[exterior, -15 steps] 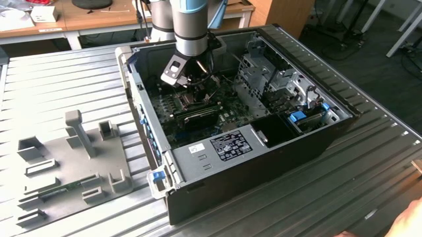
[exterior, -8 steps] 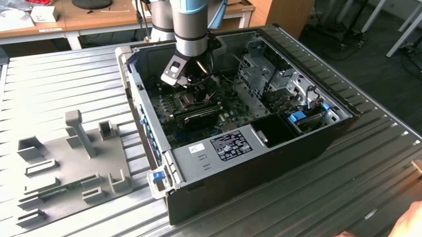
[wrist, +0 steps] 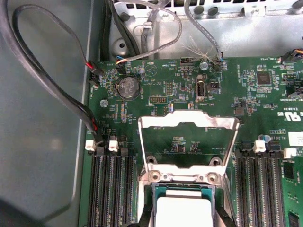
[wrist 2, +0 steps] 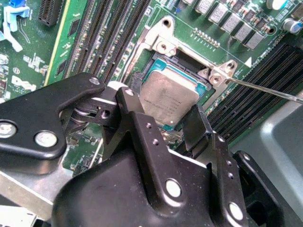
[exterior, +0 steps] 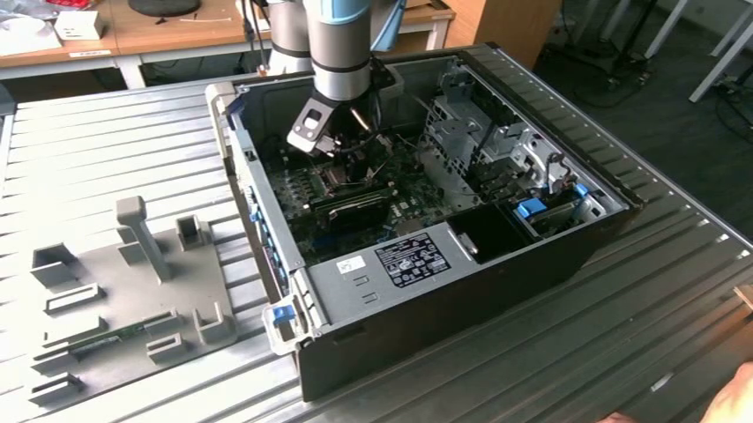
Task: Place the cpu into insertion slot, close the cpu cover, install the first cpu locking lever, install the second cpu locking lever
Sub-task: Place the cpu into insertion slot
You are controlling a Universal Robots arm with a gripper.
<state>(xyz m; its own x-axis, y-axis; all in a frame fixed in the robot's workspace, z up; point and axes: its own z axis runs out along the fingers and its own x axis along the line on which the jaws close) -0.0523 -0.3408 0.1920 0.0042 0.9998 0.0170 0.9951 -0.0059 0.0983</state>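
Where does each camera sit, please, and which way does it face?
Exterior view: off the arm and above, looking down into the open computer case; the arm reaches in.
Second wrist view: on the wrist, looking past the open gripper at the cpu seated in the insertion slot.
First wrist view: on the wrist, facing the motherboard and the open cpu cover.
Shared: both wrist views show the cpu.

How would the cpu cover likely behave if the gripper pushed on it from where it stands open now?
The cpu cover is a thin frame with a cut-out middle, so it is probably light and a little springy. It seems hinged at the edge nearest the insertion slot, so a push should swing it rather than slide it.
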